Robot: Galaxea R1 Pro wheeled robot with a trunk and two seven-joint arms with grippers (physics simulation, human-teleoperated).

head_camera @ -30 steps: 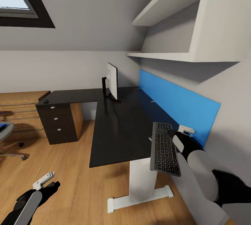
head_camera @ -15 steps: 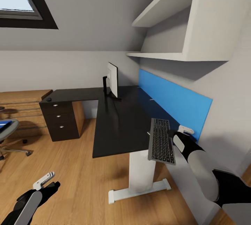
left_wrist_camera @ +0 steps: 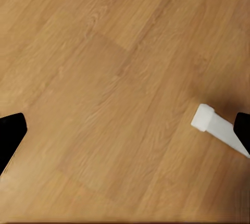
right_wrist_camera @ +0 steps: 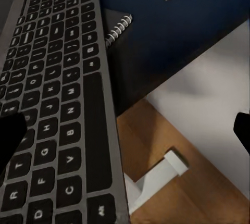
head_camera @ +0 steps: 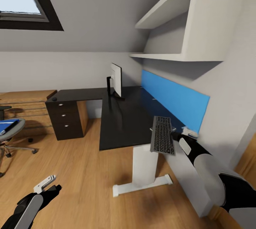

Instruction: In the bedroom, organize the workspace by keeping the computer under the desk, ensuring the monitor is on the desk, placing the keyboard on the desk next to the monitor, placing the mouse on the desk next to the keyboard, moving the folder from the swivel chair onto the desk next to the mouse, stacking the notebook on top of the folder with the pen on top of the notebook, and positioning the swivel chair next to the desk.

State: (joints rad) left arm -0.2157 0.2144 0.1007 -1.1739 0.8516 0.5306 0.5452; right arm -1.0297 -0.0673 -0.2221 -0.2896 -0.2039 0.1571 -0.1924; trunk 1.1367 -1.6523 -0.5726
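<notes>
— Keyboard (head_camera: 163, 139) — where is it sitting right now?
— Right gripper (head_camera: 176, 136) is open beside it; it lies on the desk, jutting out over the near end, keys facing up. A spiral notebook (right_wrist_camera: 119, 26) is lying on the black top just beyond it.
— And the left gripper (head_camera: 48, 183)?
— Hanging low over the wood floor (left_wrist_camera: 104, 78), fingers spread apart, holding nothing.
— Monitor (head_camera: 116, 84)?
— Standing far ahead of the right gripper, on the desk.

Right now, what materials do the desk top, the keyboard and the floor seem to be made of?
The desk top looks like glossy black laminate, perhaps lacquered: it shows faint reflections. The keyboard seems to have a matte silver-grey frame, metal or plastic, with black plastic keys. The floor looks like light wood planks with visible grain.
</notes>
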